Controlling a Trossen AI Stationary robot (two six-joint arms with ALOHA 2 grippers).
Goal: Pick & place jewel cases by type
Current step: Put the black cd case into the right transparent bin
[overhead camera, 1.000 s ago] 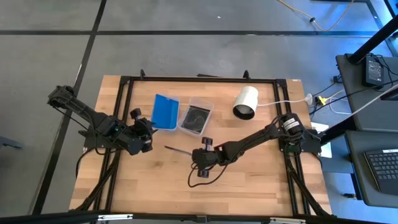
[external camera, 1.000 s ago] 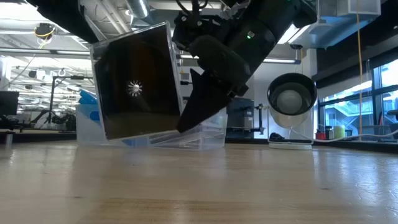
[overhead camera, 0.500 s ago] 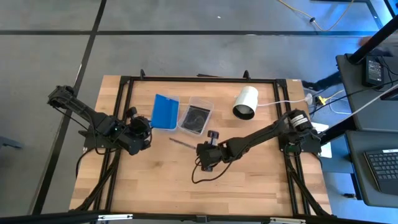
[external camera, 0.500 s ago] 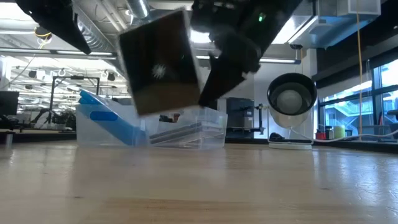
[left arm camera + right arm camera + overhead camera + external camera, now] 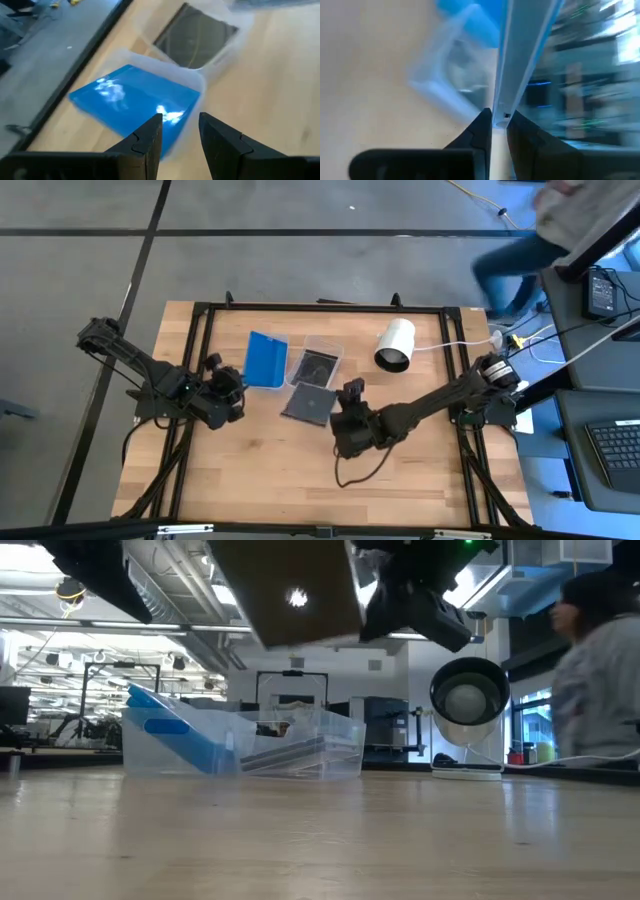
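**Sorting well along, one dark case in the air**

While the table [image 5: 240, 470] carries nothing loose on its bare wood that I can make out, its two clear tubs hold the sorted cases: the left tub [image 5: 262, 362] has translucent blue jewel cases [image 5: 132, 102] leaning in it, and the right tub [image 5: 318, 360] has a dark jewel case [image 5: 197, 40] lying in it. How many sit in each stack cannot be counted from here.

The right arm reaches across from the right edge, and its right end effector [image 5: 498, 125] is clenched on the edge of a dark grey jewel case [image 5: 308, 404], carried clear above the table just in front of the right tub. That case looks bound for the tub of dark ones; judged so, lowering and releasing it is what remains, possibly the last placement.

The left end effector [image 5: 180, 137] hovers beside the blue tub, its fingers parted and grasping nothing.

A white cylinder [image 5: 395, 345] lies near the back edge, untouched.
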